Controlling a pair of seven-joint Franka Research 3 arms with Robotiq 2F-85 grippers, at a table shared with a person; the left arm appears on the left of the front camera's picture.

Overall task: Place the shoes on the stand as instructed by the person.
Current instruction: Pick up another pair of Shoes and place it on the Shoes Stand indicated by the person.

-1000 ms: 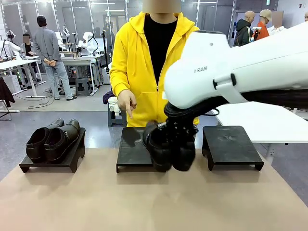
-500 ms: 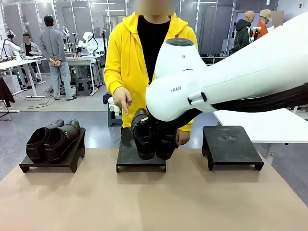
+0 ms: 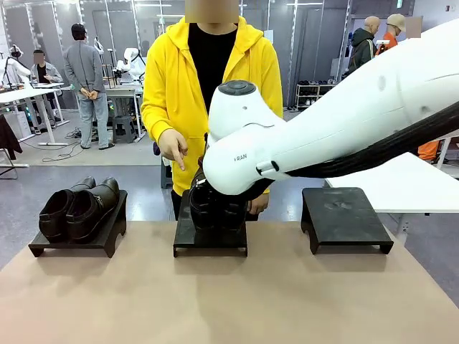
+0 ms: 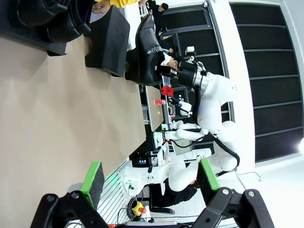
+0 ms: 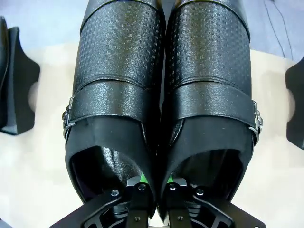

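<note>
- Over the middle stand [image 3: 210, 236], black pair [image 3: 215, 208] hanging from the right gripper [image 5: 153, 186], fingers pinched together on the two inner heel walls where the shoes meet, one finger inside each shoe.
- Seen along the right wrist, long axis of both shoes running straight away from the fingers, toes farthest off, buckle straps on the outer sides, the two shoes pressed flank to flank.
- From the front, pair sitting low against the middle stand's top, largely masked by the right arm [image 3: 323, 122]; contact with the stand impossible to confirm.
- Behind the stand, person [image 3: 208, 86] with one hand [image 3: 173, 145] lowered, index finger pointing down toward that same middle stand.
- On the left stand [image 3: 77, 240], black pair [image 3: 79, 208] already parked side by side, heels toward the near edge; right stand [image 3: 344, 218] bare.
- Judging by that: right arm clearly the nearer one, placement nearly done, only a short drop straight down and a release left.
- Well back from the stands, left gripper [image 4: 149, 183] with green pads spread wide, holding nothing.
- Risk to watch: fingers inside the heels could drag the shoes on withdrawal.
</note>
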